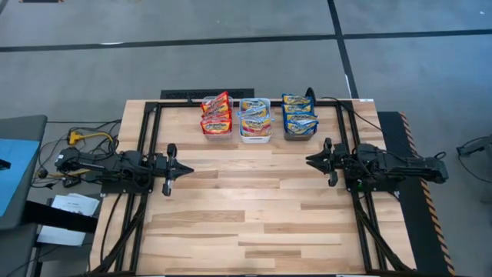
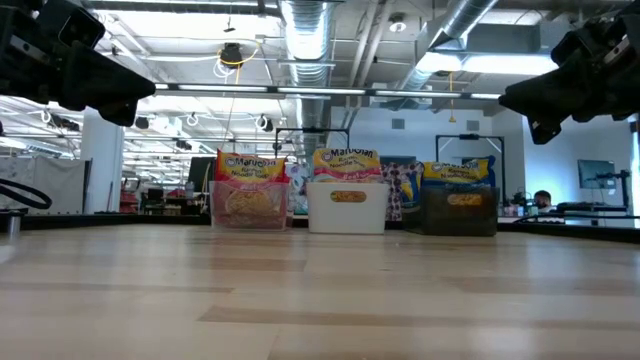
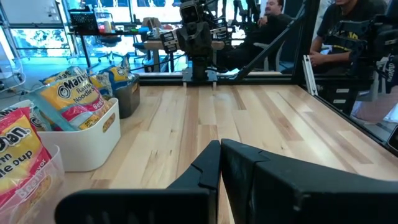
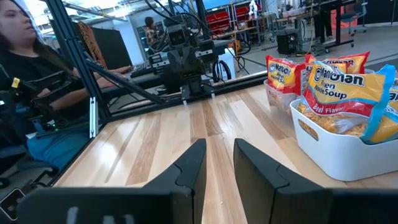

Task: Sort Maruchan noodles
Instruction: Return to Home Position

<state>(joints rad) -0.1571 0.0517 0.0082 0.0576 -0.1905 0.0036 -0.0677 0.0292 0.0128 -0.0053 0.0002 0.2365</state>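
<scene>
The Maruchan noodles stand on edge in three bins at the table's far edge. Red packets (image 1: 216,113) fill the clear bin (image 2: 248,207), light blue and pink packets (image 1: 255,115) the white bin (image 2: 347,208), and blue and yellow packets (image 1: 299,112) the dark bin (image 2: 459,211). My left gripper (image 1: 189,168) hovers level over the table's left side, shut and holding nothing, well short of the bins. My right gripper (image 1: 309,161) hovers level over the right side, its fingers (image 4: 189,163) slightly apart with nothing between them.
Black frame rails (image 1: 146,146) run along the table's left, right and far sides. Bare wood (image 1: 254,215) lies between the arms and toward the near edge. Cables (image 1: 77,138) lie left of the table. People (image 3: 339,31) sit beyond the table's edges.
</scene>
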